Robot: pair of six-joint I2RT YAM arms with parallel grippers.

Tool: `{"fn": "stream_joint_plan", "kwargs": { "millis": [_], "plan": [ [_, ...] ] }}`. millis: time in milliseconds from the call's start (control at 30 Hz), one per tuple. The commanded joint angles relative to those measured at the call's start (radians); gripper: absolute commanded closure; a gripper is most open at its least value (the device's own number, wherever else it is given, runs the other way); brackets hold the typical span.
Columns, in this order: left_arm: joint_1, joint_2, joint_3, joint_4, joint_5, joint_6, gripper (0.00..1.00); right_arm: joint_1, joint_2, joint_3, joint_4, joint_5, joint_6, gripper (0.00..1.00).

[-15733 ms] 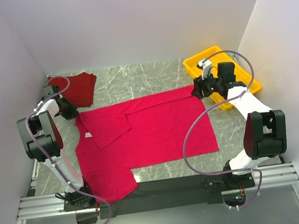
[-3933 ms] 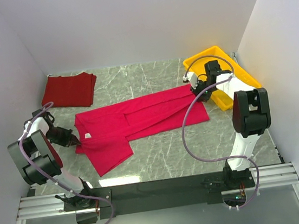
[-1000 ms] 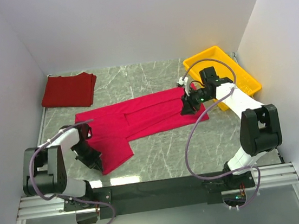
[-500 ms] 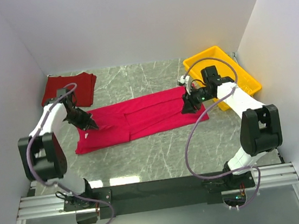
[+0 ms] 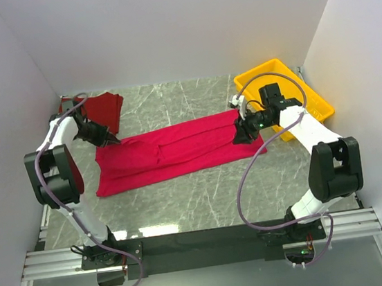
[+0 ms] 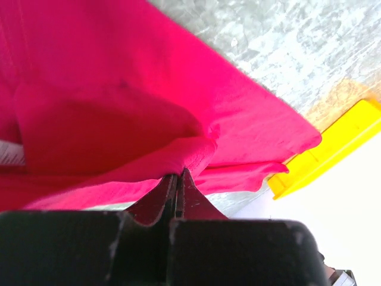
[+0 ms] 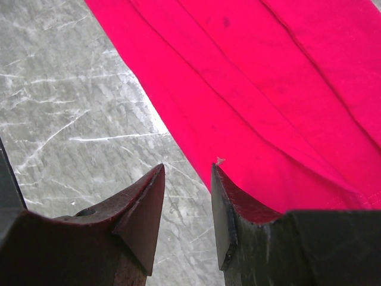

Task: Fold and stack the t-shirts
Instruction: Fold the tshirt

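The table (image 5: 204,190) has a grey-green marbled top. A crimson shirt (image 5: 178,148), folded into a long band, lies across its middle, running from left to right and slanting slightly away. A folded maroon shirt (image 5: 109,110) lies in the far left corner. A yellow tray (image 5: 259,70) sits at the far right, near the band's right end.

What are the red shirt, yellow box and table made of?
The crimson t-shirt: soft matte cloth, it creases and folds. The yellow tray: probably smooth plastic, stiff even walls. The table: glossy grey marble or a lookalike, white veins and glare.
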State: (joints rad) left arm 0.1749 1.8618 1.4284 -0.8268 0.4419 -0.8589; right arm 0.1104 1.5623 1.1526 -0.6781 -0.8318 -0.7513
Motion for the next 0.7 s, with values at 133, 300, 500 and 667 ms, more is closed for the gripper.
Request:
{"fn": "stream_joint_plan", "kwargs": {
  "millis": [133, 300, 500, 667],
  "plan": [
    [0.018, 0.082, 0.044, 0.045, 0.037, 0.031, 0.99, -0.008, -0.03, -0.004, 0.012, -0.013, 0.006, 0.56],
    [0.026, 0.086, 0.07, 0.084, 0.06, 0.046, 0.99, -0.006, -0.018, -0.004, 0.002, -0.012, 0.0, 0.56],
    [0.034, 0.091, 0.09, 0.12, 0.083, 0.063, 0.99, -0.006, -0.016, -0.005, 0.008, -0.012, 0.004, 0.56],
    [0.034, 0.119, 0.096, 0.106, 0.081, 0.066, 0.99, -0.008, -0.013, -0.004, 0.003, -0.01, 0.004, 0.56]
  ]
}}
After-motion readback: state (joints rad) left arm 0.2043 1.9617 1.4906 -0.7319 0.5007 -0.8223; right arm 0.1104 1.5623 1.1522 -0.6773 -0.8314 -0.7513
